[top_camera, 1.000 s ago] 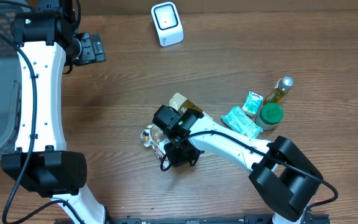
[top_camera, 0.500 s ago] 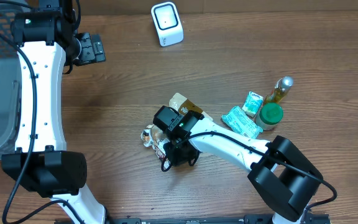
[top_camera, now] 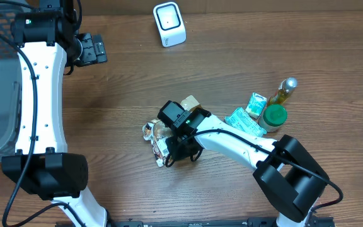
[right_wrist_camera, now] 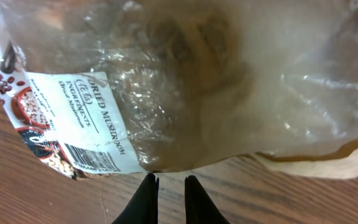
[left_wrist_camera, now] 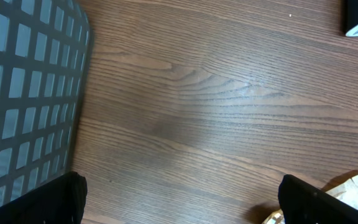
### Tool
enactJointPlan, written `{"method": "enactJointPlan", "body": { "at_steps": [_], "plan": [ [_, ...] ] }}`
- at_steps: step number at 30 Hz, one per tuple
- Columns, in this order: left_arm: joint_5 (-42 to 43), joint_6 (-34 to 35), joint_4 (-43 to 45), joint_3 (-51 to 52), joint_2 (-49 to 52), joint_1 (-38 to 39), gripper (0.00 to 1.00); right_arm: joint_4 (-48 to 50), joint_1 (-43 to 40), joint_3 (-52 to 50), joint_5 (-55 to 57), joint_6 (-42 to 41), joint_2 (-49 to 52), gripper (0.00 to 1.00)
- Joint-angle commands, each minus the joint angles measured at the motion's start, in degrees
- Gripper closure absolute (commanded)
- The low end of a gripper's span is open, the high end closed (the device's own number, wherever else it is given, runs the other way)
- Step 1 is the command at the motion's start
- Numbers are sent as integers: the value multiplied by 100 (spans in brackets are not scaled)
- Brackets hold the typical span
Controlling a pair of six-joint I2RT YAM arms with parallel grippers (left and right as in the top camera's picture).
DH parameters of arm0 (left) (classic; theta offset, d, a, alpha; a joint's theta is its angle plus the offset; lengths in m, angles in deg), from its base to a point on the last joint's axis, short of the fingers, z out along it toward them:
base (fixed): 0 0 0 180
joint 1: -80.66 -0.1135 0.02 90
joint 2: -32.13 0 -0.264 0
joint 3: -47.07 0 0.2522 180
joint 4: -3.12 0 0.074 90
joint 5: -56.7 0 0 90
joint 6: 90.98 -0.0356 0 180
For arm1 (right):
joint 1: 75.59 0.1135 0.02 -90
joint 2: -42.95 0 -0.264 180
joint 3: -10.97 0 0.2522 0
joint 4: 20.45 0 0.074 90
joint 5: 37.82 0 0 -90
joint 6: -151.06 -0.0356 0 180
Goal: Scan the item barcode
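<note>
Right fingers point(right_wrist_camera: 145, 200) are at the edge of the mushroom bag point(right_wrist_camera: 185, 81).

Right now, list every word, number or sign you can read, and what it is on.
"DRIED MUSHROOM": white label on the clear bag.
"INGREDIENTS", small: same label; the line beneath is too small to be sure of.
Barcode digits: too small to read.
Green packets, bottle: print too small to read.
</note>
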Motion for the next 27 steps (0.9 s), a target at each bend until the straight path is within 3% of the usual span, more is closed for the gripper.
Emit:
{"method": "enactJointPlan", "body": {
  "at_steps": [1, 14, 23, 27],
  "plan": [
    [-11, 57, 7, -70, -87, 39, 0, 151, -24, -22, -7, -2, -15, 88],
    [-11, 57, 7, -70, -87, 39, 0, 1126, -24, -22, -2, -4, -15, 87],
    [-11, 57, 7, -70, -87, 39, 0, 1237, -24, -7, -68, -4, -15, 87],
    [-11, 59, 7, -70, -87, 39, 0, 1187, -105, 415, -68, -2, -26, 79]
  ]
}}
